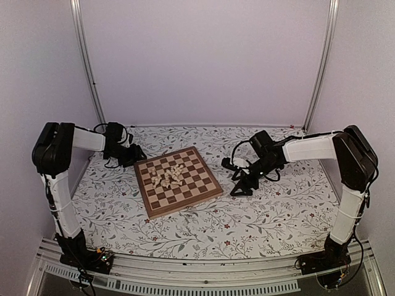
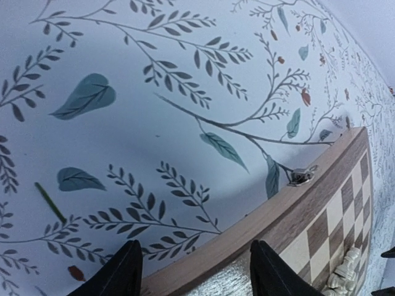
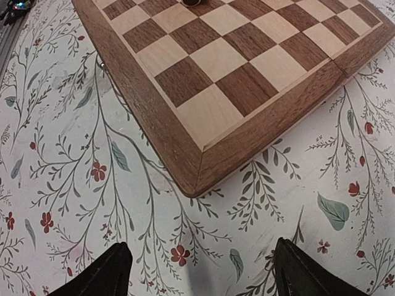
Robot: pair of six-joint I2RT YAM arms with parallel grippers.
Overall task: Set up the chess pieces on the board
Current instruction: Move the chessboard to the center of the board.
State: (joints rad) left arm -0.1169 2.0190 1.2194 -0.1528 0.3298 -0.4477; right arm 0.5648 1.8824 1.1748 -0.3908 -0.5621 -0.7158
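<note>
While hovering at either side of board (image 1: 180, 207), holding left gripper (image 2: 194, 265) fingers parted astride board's rim, board's edge between; holding right gripper (image 3: 200, 268) fingers spread wide over tablecloth (image 3: 74, 185) beside board corner, empty. Noting chess pieces (image 1: 170, 176) lying heaped mid-board. Judging them light, stiff, smooth, prone to rolling; pinching each at narrow waist, gently, one at a time, seeming best.

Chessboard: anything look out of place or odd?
Yes. The chess pieces lie bunched in a loose heap near the middle of the chessboard instead of standing in rows on their own squares. The chessboard also sits turned at an angle on the floral tablecloth.
</note>
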